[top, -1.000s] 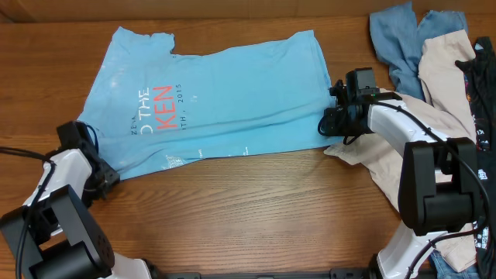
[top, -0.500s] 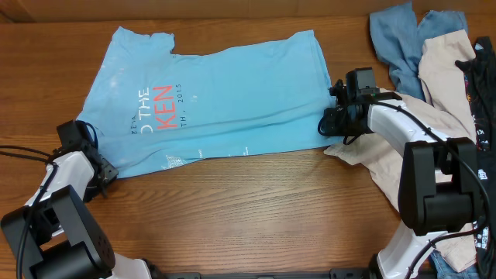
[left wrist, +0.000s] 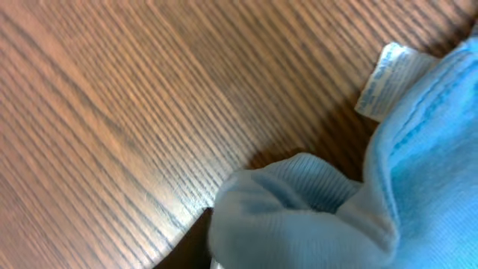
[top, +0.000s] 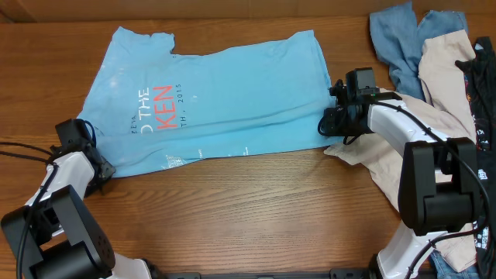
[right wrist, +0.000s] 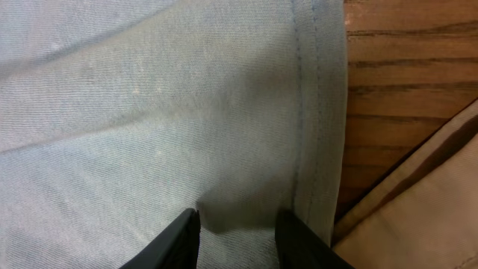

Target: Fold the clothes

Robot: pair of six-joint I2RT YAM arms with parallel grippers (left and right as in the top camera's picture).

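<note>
flat still, blue t-shirt on table

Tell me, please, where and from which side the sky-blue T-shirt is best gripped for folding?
Grip the sky-blue T-shirt at its two near corners: the hemmed corner beside the right gripper and the bunched corner by the white label. Come in low from the outer ends, since it lies flat lengthwise across the table.

Left arm extends low along the near-left edge, left claw pointing inward; its jaws cannot be made out. Right arm reaches in from the right, right claw low, fingers slightly parted, tips pressed down.
</note>
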